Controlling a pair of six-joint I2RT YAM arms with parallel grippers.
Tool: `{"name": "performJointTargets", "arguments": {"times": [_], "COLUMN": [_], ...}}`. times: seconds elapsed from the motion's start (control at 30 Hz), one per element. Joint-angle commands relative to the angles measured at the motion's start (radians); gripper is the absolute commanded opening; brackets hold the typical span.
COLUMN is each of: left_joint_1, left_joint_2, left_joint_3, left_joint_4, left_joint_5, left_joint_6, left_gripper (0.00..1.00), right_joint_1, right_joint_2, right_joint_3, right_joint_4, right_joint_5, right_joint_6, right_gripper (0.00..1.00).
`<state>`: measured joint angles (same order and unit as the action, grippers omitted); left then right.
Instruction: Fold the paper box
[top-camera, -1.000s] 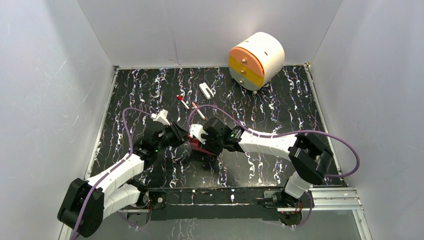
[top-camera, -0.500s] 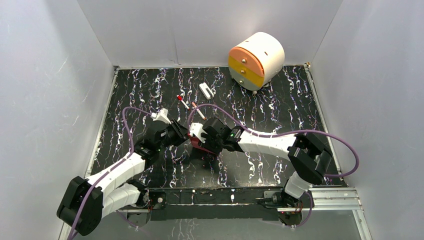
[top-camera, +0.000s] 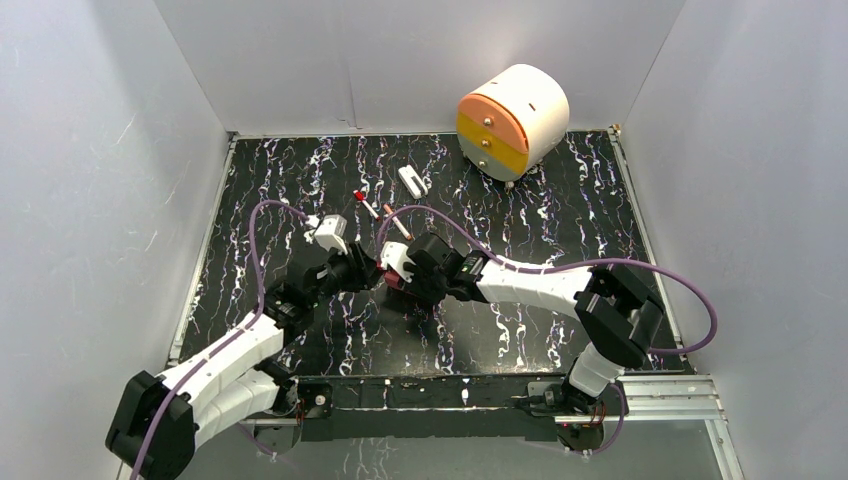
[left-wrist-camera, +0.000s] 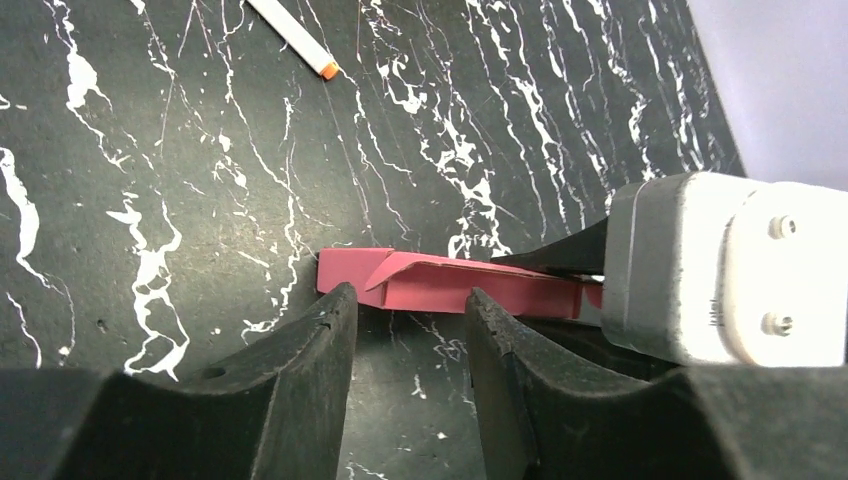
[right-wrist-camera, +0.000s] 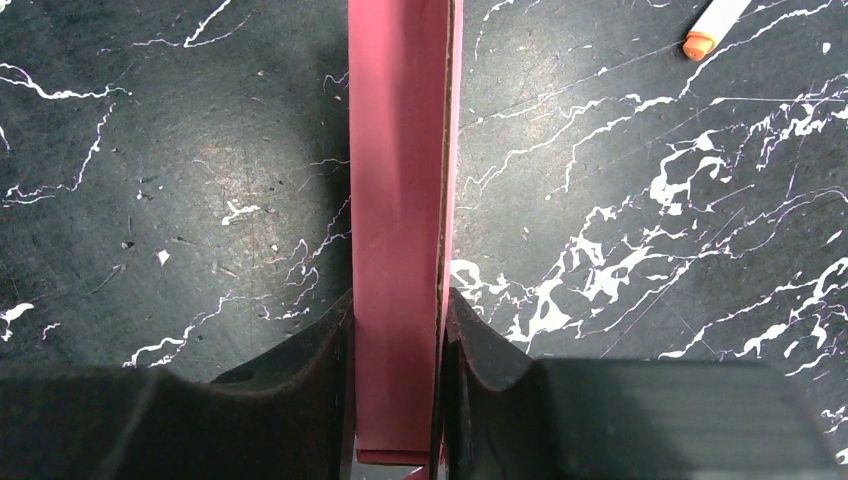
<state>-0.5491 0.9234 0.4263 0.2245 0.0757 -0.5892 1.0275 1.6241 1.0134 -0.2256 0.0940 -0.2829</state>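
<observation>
The paper box (top-camera: 391, 281) is a small flat pink-red box at the middle of the black marbled table. In the right wrist view it (right-wrist-camera: 395, 200) runs straight up between the fingers, and my right gripper (right-wrist-camera: 397, 310) is shut on its narrow sides. In the top view my right gripper (top-camera: 406, 284) holds it from the right. My left gripper (left-wrist-camera: 408, 300) is open and empty, with its fingertips just short of the box's long side (left-wrist-camera: 450, 285), where one flap stands slightly lifted. In the top view the left gripper (top-camera: 372, 276) is at the box's left.
A round white drawer unit (top-camera: 512, 118) with orange and yellow fronts stands at the back right. Two pens (top-camera: 366, 204) (top-camera: 397, 221) and a small white object (top-camera: 412, 181) lie behind the box. White walls enclose the table on three sides.
My left gripper has opened wider beside the box. The right gripper and box have shifted slightly away from the bases.
</observation>
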Motion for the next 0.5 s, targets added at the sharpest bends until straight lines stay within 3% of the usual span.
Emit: {"name": "performJointTargets", "arguments": {"times": [0.0,0.27,0.47], "left_joint_1": [-0.002,0.001,0.005], "left_joint_2": [0.023,0.083,0.120], "left_joint_3": [-0.033,-0.065,-0.058], "left_joint_4": [0.158,0.290,0.300], "left_joint_5": [0.025,0.095,0.105], "left_joint_6": [0.182,0.336,0.364], "left_gripper": [0.43,0.43,0.35], "right_joint_1": [-0.004,-0.013,-0.014], "right_joint_2": [-0.016,-0.033,-0.031], "right_joint_3": [-0.017,-0.033,-0.035], "right_joint_4": [0.016,0.020,0.030], "right_joint_5": [-0.014,-0.033,-0.044], "right_joint_6": [-0.021,-0.029,-0.031], "right_gripper": [0.24,0.24,0.23]}}
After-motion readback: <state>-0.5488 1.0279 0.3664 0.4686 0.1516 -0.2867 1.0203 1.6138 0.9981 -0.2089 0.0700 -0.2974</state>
